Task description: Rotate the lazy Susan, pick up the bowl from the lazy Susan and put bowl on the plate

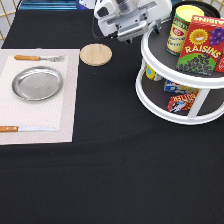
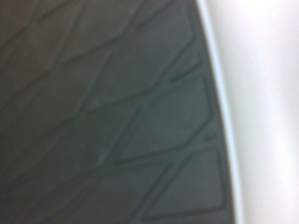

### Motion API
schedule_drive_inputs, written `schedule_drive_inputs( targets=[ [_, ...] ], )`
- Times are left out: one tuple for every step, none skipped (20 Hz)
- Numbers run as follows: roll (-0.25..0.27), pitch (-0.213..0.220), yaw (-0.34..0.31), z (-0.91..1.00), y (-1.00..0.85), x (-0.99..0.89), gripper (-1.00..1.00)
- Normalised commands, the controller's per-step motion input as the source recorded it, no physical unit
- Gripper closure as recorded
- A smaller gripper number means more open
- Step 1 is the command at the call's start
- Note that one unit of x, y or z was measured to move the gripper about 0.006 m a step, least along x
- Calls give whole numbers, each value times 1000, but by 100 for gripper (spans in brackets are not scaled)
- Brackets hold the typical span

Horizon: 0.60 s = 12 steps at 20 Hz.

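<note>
The white two-tier lazy Susan [image 1: 150, 75] stands at the exterior view's right. My gripper [image 1: 142, 27] hangs at the exterior view's top, right at the upper tier's left rim. The wrist view shows the dark grey ribbed shelf surface [image 2: 108, 110] and the white rim [image 2: 273, 100] from very close. The black bowl shows partly at the exterior view's top right. The silver plate [image 1: 37, 83] lies empty on a pale placemat [image 1: 67, 105] at the exterior view's left, far from the gripper.
On the upper tier stand a raisins box [image 1: 202, 45] and a green-and-yellow can [image 1: 181, 27]. Small packets [image 1: 179, 102] sit on the lower tier. A wooden coaster [image 1: 95, 54] lies between plate and turntable. A fork [image 1: 39, 58] and a knife [image 1: 25, 129] flank the plate.
</note>
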Motion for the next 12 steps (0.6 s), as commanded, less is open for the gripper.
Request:
schedule_drive_inputs(
  targets=[
    [-44, 0, 0, -37, -9, 403, -100],
    [-41, 5, 0, -17, 0, 454, -100],
    [-35, 26, 0, 0, 0, 566, -100],
    [-40, 44, 0, 0, 0, 666, -100],
    [-43, 68, 0, 0, 0, 780, -100],
    [-31, 88, 0, 0, 0, 840, -100],
    [-18, 86, 0, 0, -17, 817, -100],
    [-21, 102, 0, 0, -3, 897, -100],
    [-16, 107, 0, 0, -29, 897, -100],
    [-10, 114, 0, 0, -46, 906, -100],
    [-11, 127, 0, 0, -40, 946, -100],
    [-11, 137, 0, 0, -40, 971, -100]
  ],
)
